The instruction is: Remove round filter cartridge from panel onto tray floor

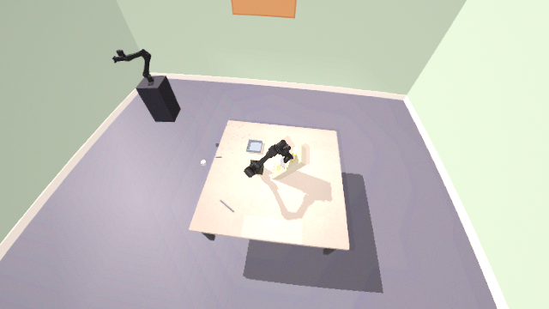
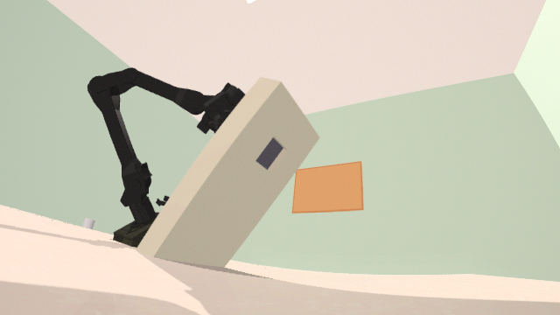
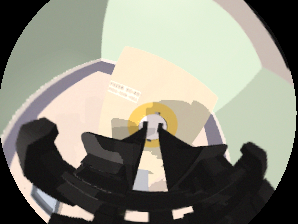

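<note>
The beige service panel (image 1: 286,172) (image 2: 210,188) (image 3: 145,72) stands tilted on the table. The cartridge (image 3: 154,119) shows as a pale round face inside a yellow ring (image 3: 171,122) in the wrist view. My gripper (image 3: 153,129) is slightly open, with nothing clamped between its narrow fingertips. The tips overlap the cartridge face and hide most of its slots; whether they are inside the slots I cannot tell. In the exterior view the panel hides the fingertips. The blue-grey tray (image 1: 255,140) lies on the table to one side of the arm.
The panel has a printed label (image 3: 125,92) on its face. A thin stick (image 1: 226,206) lies on the table (image 1: 214,219). A small white object (image 1: 203,162) shows beyond the table's left edge. A second black arm stands on a dark pedestal (image 1: 159,100) at the room's far left.
</note>
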You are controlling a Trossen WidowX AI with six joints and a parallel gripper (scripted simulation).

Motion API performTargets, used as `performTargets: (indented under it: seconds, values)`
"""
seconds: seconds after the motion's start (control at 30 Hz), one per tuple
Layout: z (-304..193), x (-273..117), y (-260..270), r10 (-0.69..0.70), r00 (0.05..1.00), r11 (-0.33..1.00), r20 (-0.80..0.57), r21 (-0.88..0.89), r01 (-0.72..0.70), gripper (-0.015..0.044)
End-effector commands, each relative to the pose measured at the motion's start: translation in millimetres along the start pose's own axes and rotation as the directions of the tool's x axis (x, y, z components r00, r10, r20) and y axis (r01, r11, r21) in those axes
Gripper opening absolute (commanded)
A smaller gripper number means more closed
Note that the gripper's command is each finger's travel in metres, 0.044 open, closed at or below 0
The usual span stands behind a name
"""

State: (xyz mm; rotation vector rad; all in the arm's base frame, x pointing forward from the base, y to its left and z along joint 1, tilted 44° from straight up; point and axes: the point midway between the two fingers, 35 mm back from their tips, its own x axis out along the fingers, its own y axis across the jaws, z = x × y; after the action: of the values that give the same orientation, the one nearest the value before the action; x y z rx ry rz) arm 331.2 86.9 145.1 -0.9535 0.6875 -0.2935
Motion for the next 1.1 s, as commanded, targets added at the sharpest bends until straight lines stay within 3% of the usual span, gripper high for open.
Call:
performTargets:
  seconds: [0.0,1.07]
  values:
    - [1.0,0.1,0.4,0.005,1.000,1.000,0.001,-0.005,-0.005,0.0090]
    - [-1.5,3.1,1.6,0.005,1.000,1.000,0.001,-0.005,-0.005,0.0090]
